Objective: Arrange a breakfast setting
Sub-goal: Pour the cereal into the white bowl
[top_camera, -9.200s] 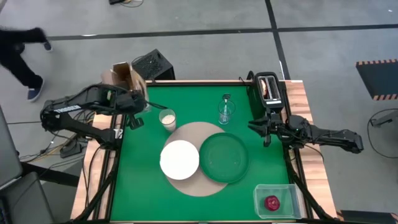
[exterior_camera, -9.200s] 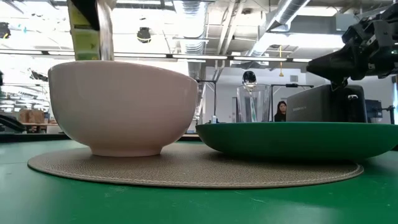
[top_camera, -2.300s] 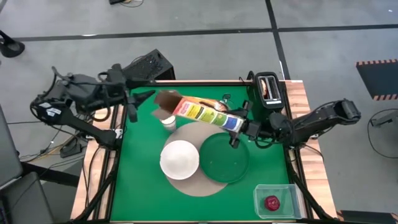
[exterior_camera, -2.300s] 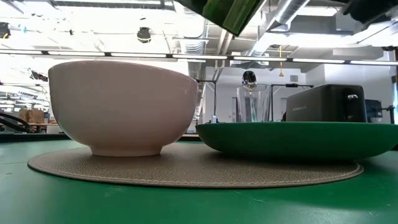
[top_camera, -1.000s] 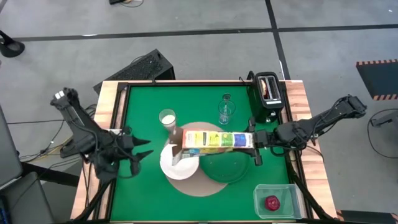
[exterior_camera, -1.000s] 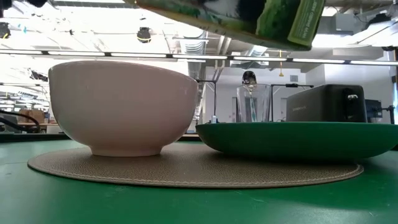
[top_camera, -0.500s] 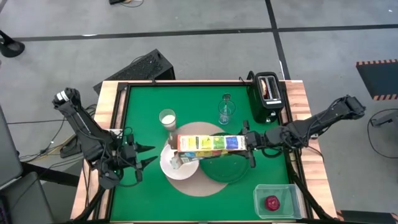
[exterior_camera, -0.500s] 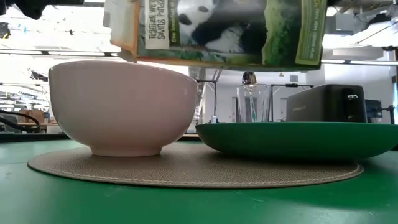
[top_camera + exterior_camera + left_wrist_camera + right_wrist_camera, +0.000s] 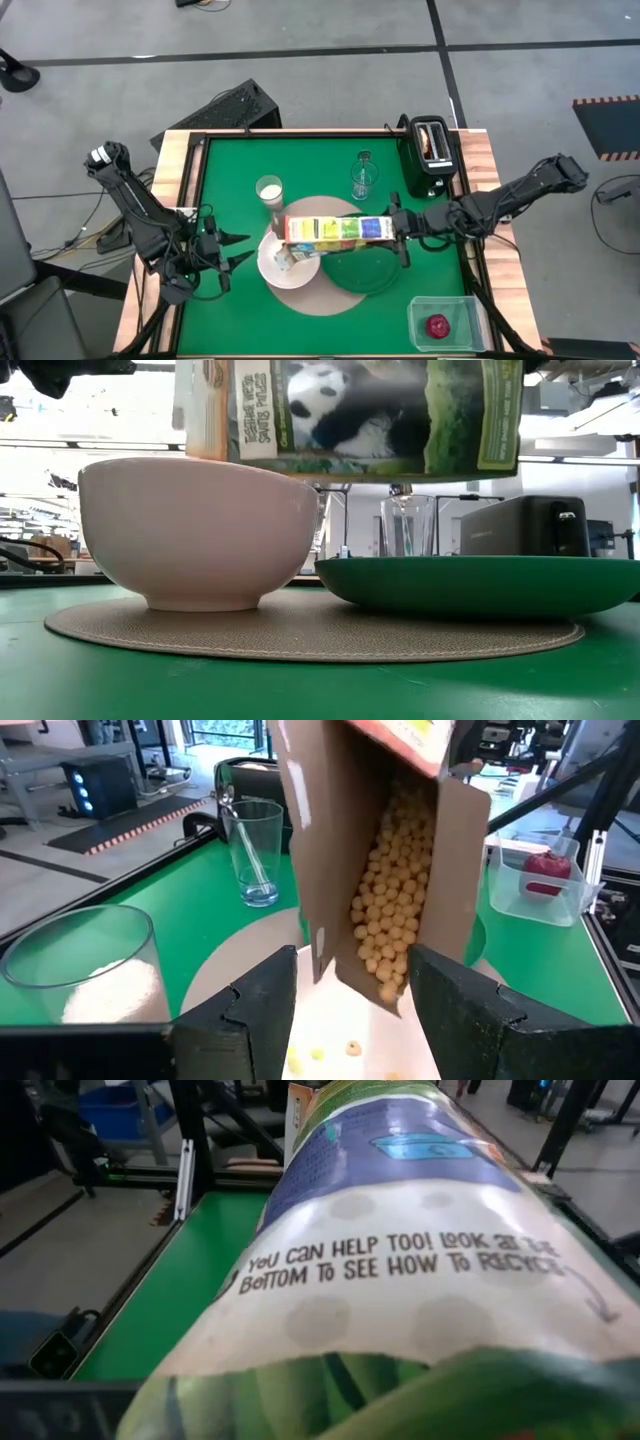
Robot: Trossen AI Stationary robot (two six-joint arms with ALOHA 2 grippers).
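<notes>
My right gripper [image 9: 400, 233] is shut on a colourful cereal box [image 9: 335, 230], held lying over the round tan mat [image 9: 312, 300]. The box's open end [image 9: 400, 910] hangs over the white bowl [image 9: 272, 266], with round cereal balls at its mouth and a few lying in the bowl [image 9: 350, 1048]. The dark-green plate [image 9: 365, 272] sits on the mat beside the bowl. My left gripper [image 9: 240, 249] is open and empty, just left of the bowl. The clear glass [image 9: 363, 180] holds the spoon [image 9: 362, 160]. The small glass with white contents [image 9: 268, 190] stands behind the bowl. My right gripper holds the cereal box by its closed bottom end [image 9: 383, 228], one finger on each side. The fingers come level from the table's right and lie along the box. The box is clear of the table, roughly level, its open end dipping over the bowl.
The black toaster [image 9: 432, 155] with bread [image 9: 432, 140] in its slot stands at the far right. A clear tub [image 9: 455, 308] at the near right corner holds the red apple [image 9: 437, 325]. Bare green table lies at the near left.
My right gripper has gone a little toward the table's left with the cereal box and rolled it, so its panda face now turns toward the near edge. The open end has come over the bowl, and cereal balls have fallen in.
</notes>
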